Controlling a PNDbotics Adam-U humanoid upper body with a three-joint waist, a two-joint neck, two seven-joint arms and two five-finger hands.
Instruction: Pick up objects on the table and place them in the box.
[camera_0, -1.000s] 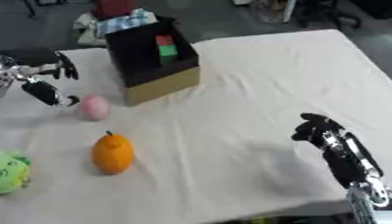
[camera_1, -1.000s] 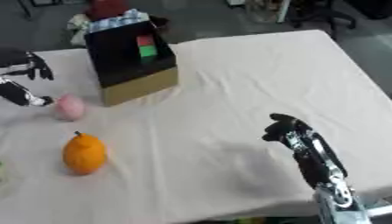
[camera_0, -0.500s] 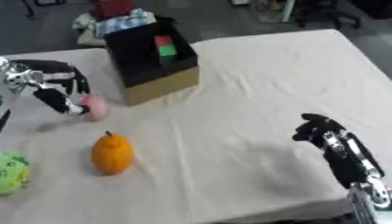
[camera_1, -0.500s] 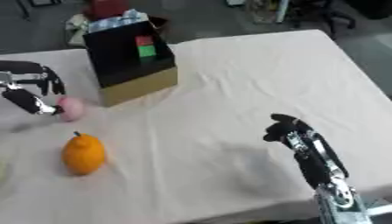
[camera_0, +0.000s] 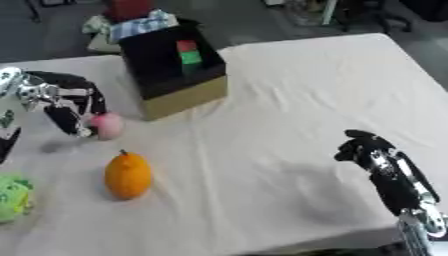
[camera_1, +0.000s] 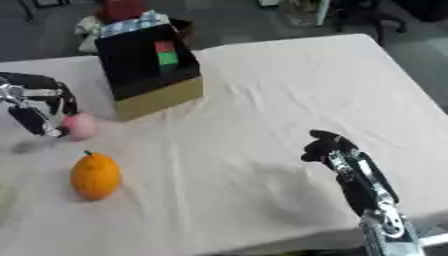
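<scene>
- Pink ball (camera_0: 109, 125): small, round, on the white tablecloth (camera_0: 297, 100) at the left side, just in front of and left of the box's near-left corner.
- Left hand (camera_0: 72, 102): comes in from the left edge and sits right against the ball's left side. Fingers curve down and around toward the ball, with one fingertip at the ball's lower left. Contact looks likely, but whether the fingers actually clamp the ball cannot be told. The ball appears to rest on the cloth.
- Orange (camera_0: 129, 174): upright, stem up, nearer the camera than the ball and a little to its right; well apart from the left hand, untouched.
- Green object (camera_0: 12, 197): light green, bumpy, at the left edge of the left eye view, partly cut off; left of the orange and nearer the table's front.
- Box (camera_0: 174, 70): black inside, tan cardboard outer wall, open top, standing toward the far left of the table. A red block (camera_0: 186, 46) and a green block (camera_0: 191, 57) lie inside, touching, red farther back.
- Right hand (camera_1: 329, 150): low at the right side of the table, fingers curled in on themselves, holding nothing; well apart from every object.
- Beyond the box, off the table's far edge: a heap of cloth, light blue and red (camera_0: 133, 17).
</scene>
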